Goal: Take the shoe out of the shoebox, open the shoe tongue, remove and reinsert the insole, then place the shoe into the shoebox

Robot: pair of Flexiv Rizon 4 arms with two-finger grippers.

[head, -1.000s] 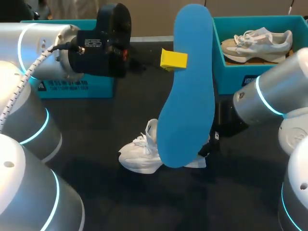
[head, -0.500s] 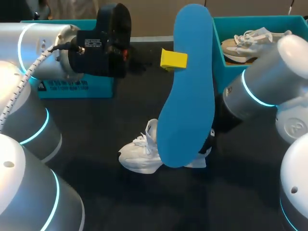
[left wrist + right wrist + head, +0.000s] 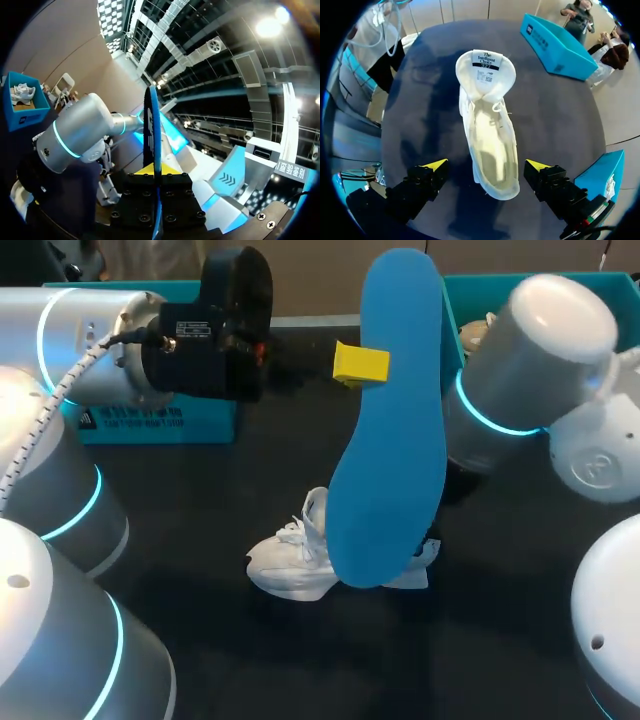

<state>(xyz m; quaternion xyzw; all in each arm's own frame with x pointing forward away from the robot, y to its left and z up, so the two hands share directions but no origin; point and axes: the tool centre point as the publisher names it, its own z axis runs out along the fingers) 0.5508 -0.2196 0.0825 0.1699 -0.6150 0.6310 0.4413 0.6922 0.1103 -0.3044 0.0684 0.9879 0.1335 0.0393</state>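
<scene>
Left hand (image 3: 365, 365) pinches the blue insole (image 3: 390, 440) upright, above the white shoe (image 3: 290, 565) on the desk (image 3: 200, 500). Right hand (image 3: 486, 165) is open, fingers either side of the heel, not touching.

Risks: the thin edge grip may let the insole twist or slip, and the unheld shoe may slide on insertion.

In the head view the insole hides the shoe mouth. The right wrist view shows the tongue folded back and the footbed bare.
</scene>
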